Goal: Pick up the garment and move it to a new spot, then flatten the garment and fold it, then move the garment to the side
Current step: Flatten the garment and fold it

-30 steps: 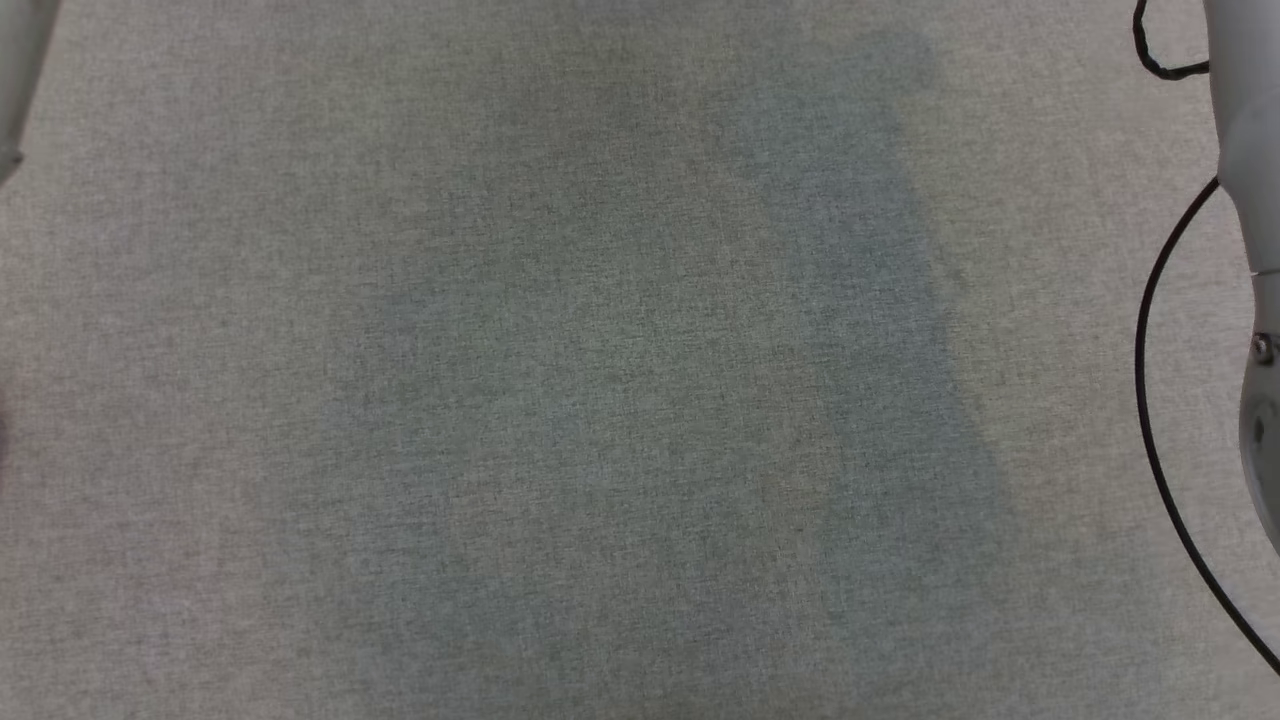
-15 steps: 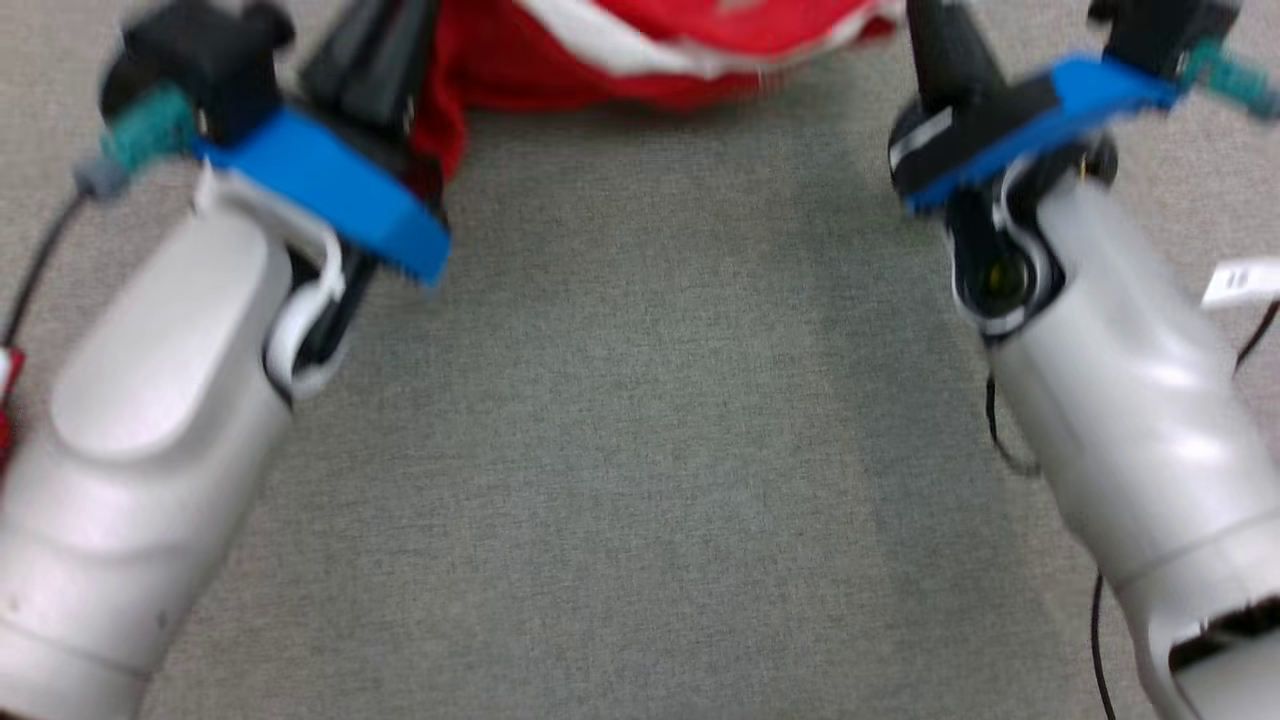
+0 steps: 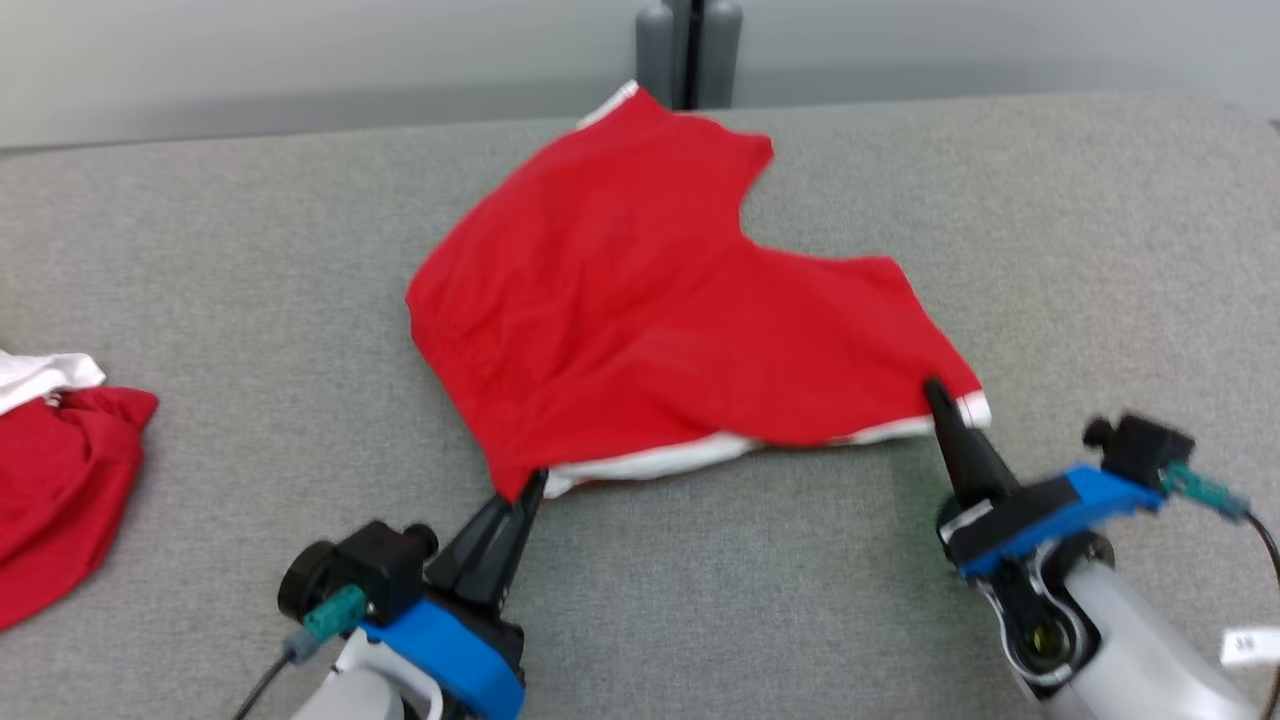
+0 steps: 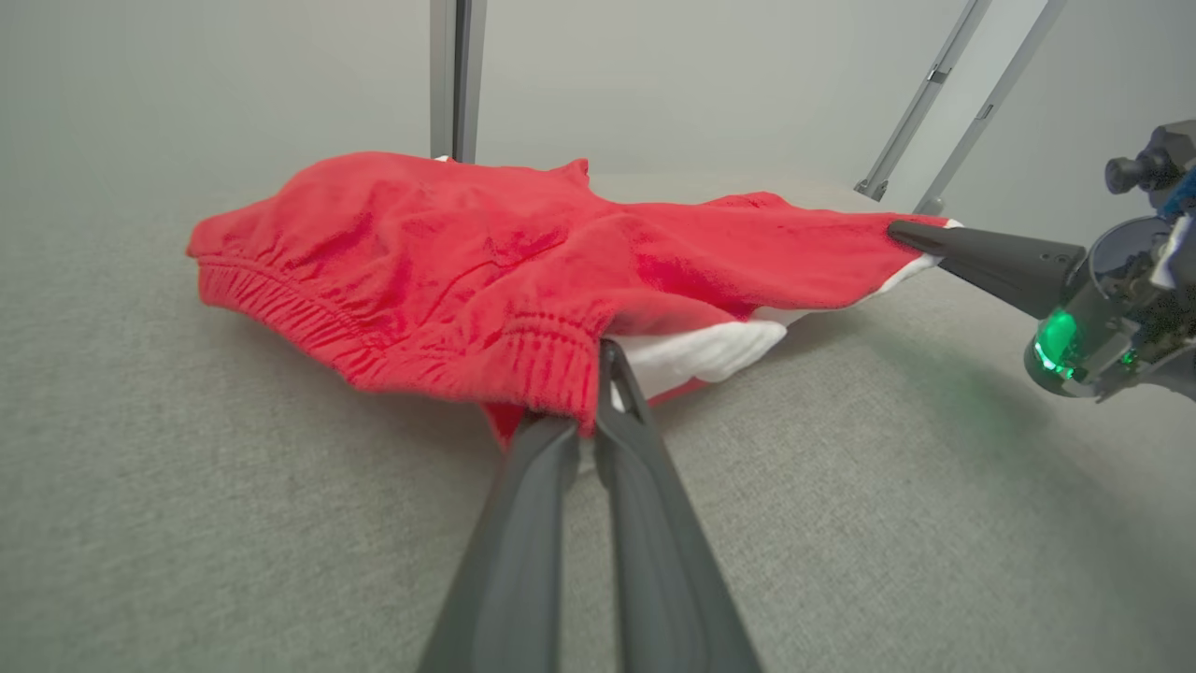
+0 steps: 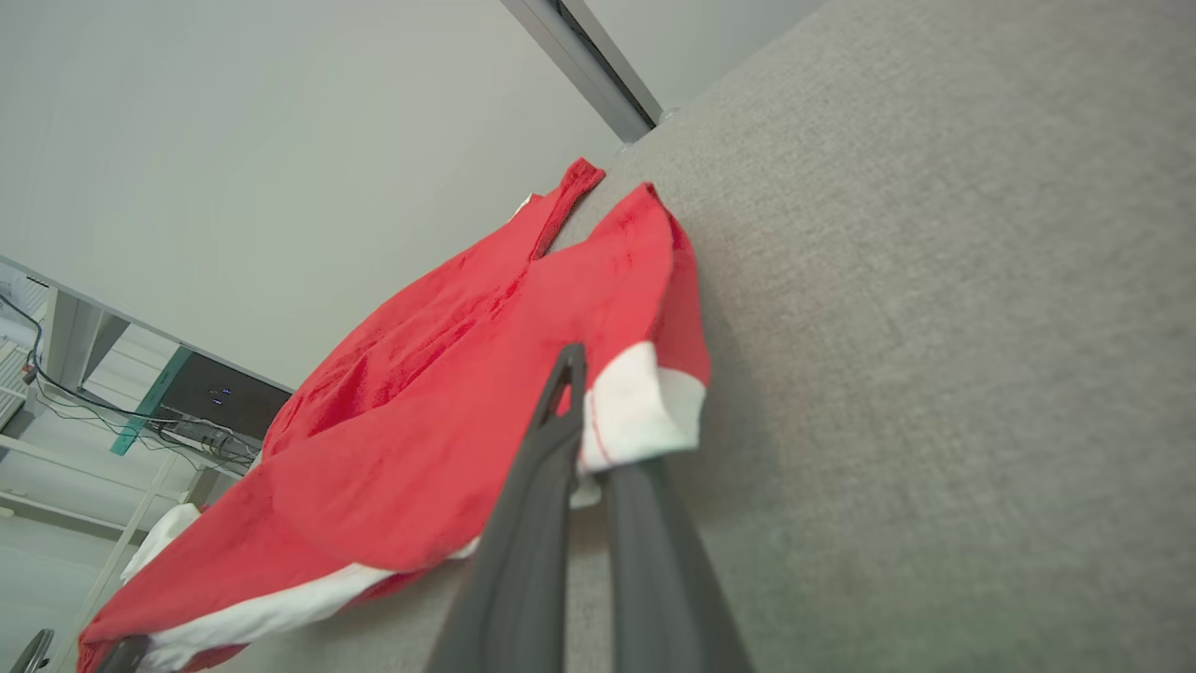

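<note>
Garment (image 3: pixel 660 300) between left tool (image 3: pixel 531 489), right tool (image 3: pixel 934 390) — pinched

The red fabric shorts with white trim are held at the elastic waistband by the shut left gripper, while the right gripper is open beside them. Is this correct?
No. The right gripper is not open: the right wrist view shows it shut on the white leg hem of the red fabric shorts. The left gripper does hold the elastic waistband.
</note>
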Motion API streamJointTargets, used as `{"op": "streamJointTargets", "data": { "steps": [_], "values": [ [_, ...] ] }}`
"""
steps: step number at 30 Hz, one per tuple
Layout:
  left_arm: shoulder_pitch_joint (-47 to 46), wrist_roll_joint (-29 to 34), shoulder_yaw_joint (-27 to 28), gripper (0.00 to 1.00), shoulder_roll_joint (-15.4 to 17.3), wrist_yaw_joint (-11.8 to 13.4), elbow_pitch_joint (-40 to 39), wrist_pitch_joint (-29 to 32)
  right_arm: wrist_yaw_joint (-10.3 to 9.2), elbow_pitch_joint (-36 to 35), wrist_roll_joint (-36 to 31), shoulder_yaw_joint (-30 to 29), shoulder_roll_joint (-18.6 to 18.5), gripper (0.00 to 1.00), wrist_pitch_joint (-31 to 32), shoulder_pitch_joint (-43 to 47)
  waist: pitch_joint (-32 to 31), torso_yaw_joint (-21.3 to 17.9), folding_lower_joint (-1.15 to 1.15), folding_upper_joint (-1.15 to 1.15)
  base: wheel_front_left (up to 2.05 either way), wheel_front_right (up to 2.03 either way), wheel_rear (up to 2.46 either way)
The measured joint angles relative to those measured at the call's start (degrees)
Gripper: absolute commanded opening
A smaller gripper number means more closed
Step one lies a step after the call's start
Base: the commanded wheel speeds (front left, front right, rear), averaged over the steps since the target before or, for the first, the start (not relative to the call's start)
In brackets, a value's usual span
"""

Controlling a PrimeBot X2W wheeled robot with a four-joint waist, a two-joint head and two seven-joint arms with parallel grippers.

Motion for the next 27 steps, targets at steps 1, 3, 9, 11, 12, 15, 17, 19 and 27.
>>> {"op": "streamJointTargets", "data": {
  "steps": [1,3,9,11,12,15,17,19,27],
  "values": [
    [1.35,0.93,-0.24,0.00,-0.01,0.00,0.04,0.01,0.00,-1.08,0.42,-0.24,-0.59,0.00,-0.01,2.14,-0.77,0.22,0.00,0.00,0.00,0.00,0.00],
    [3.78,1.29,-0.11,0.00,-0.36,0.00,0.01,0.00,0.00,-3.07,1.65,-1.27,-1.75,0.00,-0.01,6.43,-2.14,0.72,0.00,0.00,0.00,0.00,0.00],
    [10.15,3.02,-1.25,0.00,0.23,-0.05,-0.81,0.00,0.00,-9.26,2.31,-3.60,-3.75,0.00,0.25,17.66,-5.08,1.76,0.00,0.00,0.00,0.00,0.00],
    [11.61,3.13,-1.15,0.00,0.44,-0.07,-1.56,0.00,0.00,-11.31,2.33,-5.16,-4.19,0.00,0.66,20.77,-5.70,1.93,0.01,0.00,0.00,0.00,0.00],
    [12.26,3.25,-1.10,0.00,0.51,-0.07,-1.97,0.00,0.00,-12.43,2.33,-6.00,-4.33,0.00,0.75,22.17,-5.86,1.96,0.01,0.00,0.00,0.00,0.00],
    [13.47,3.24,-0.40,0.00,0.32,-0.08,-3.30,0.01,0.00,-15.29,1.97,-8.82,-4.28,0.00,1.32,24.83,-6.04,2.06,0.02,0.00,0.00,0.00,0.00],
    [13.56,3.26,0.29,0.00,0.13,-0.08,-3.88,0.01,0.00,-16.68,0.94,-10.72,-4.05,0.00,2.15,25.49,-6.28,2.12,0.02,0.01,0.00,0.00,0.00],
    [13.58,3.53,0.34,0.00,-0.01,-0.09,-4.07,0.01,0.00,-17.82,-0.16,-12.43,-3.53,0.00,2.93,25.64,-6.45,2.17,0.02,0.00,0.00,0.00,0.00],
    [9.50,3.72,1.05,0.00,-1.79,-0.16,-4.55,0.00,0.00,-20.75,-6.76,-18.96,-1.24,0.00,8.71,17.57,-5.41,3.08,0.03,0.01,0.00,0.00,0.00]
  ]
}}
